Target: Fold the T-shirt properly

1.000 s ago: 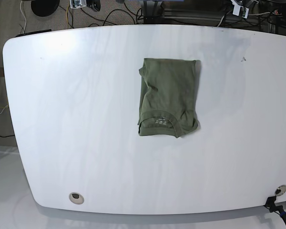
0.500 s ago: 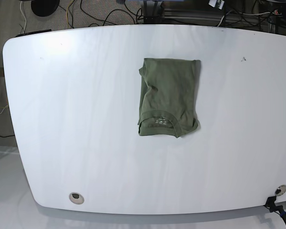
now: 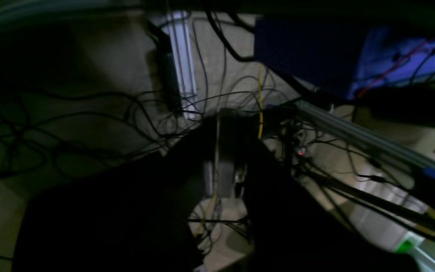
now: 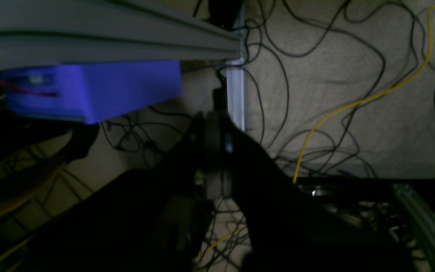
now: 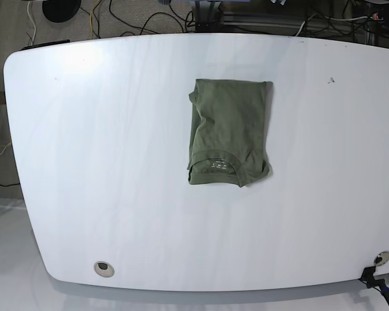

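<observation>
The olive-green T-shirt (image 5: 230, 129) lies folded into a compact rectangle on the white table (image 5: 117, 162), right of centre. Its collar and label (image 5: 218, 165) face the front edge. Only the tip of one gripper shows in the base view. The left gripper (image 3: 223, 124) appears as a dark silhouette in the left wrist view, jaws together and holding nothing, over a floor covered in cables. The right gripper (image 4: 213, 124) looks the same in the right wrist view, jaws together and empty. Both are away from the shirt, which shows in neither wrist view.
Two round cable holes sit near the table's front edge, one on the left (image 5: 104, 267) and one on the right (image 5: 381, 258). Cables and metal framing (image 5: 246, 16) lie beyond the far edge. A blue box (image 4: 93, 88) and an aluminium rail (image 4: 108, 32) are near the right gripper.
The shirt has not moved. The tip of one gripper beyond the table's far edge has slid left and almost out of the base view.
</observation>
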